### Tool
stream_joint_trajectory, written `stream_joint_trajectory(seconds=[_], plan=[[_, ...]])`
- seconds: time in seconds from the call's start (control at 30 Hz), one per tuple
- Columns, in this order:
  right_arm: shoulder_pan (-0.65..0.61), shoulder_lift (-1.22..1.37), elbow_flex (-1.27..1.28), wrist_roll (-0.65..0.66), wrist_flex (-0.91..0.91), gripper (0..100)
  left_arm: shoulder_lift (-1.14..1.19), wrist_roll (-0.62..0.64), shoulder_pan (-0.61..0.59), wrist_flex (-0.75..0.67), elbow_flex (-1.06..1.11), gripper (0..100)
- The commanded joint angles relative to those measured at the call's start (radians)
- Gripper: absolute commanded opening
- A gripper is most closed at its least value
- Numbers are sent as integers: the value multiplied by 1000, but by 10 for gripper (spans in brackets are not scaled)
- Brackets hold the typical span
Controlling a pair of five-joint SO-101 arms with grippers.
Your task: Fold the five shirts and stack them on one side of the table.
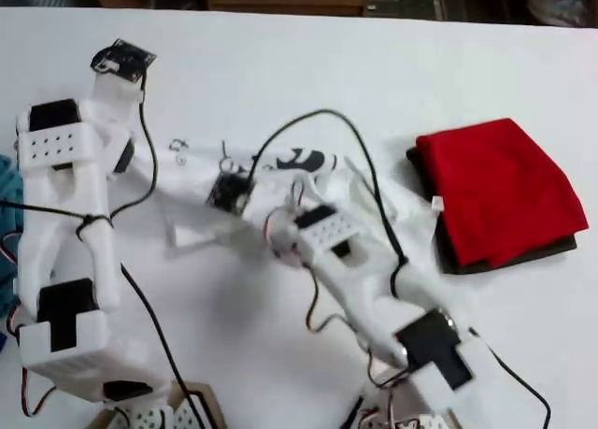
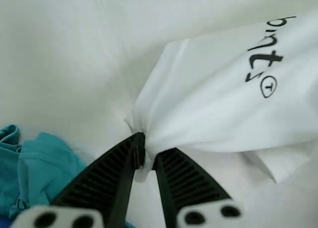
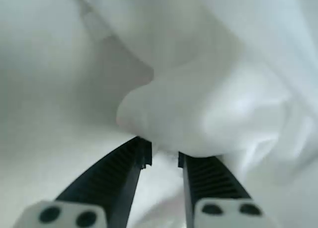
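- On the white table (image 1: 327, 64), near its middle: white shirt (image 1: 290, 160) with black print, rumpled and partly spread, not folded flat.
- Left claw (image 2: 148, 158): pressed together on a bunched corner of the white shirt, with cloth fanning out from the black tips toward the print.
- Right claw (image 3: 163, 158): black tips only a little apart, nipping a soft rounded fold of the same white shirt, with more white cloth draped behind it.
- In the high view, on the left side of the table: left arm, bent over the white shirt's left end.
- From the near right edge, slanting in toward the middle: right arm, lying over the white shirt.
- Across the white shirt and the right arm: thin black cable (image 1: 360, 149), looping in an arc.
- On the right side of the table, well apart from both claws: red shirt (image 1: 500, 191), folded into a neat block.
- Directly beneath the red shirt, touching it: dark shirt (image 1: 553, 250), also folded, showing as a narrow border along the stack's edges.
- At the far left edge of the table, beside the left arm: teal shirt (image 1: 6, 181), crumpled and unfolded; seen also near the left claw in the left wrist view, apart from the white shirt.
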Motion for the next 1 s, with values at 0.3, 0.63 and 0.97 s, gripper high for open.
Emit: stream_joint_trajectory(seconds=[0.3, 0.63, 0.97], plan=[[254, 7, -394, 48, 189, 20, -5, 5, -11, 12, -42, 21], [226, -174, -583, 49, 420, 20, -3, 3, -6, 12, -41, 21], [7, -206, -77, -3, 352, 276, -3, 0, -11, 12, -41, 21]])
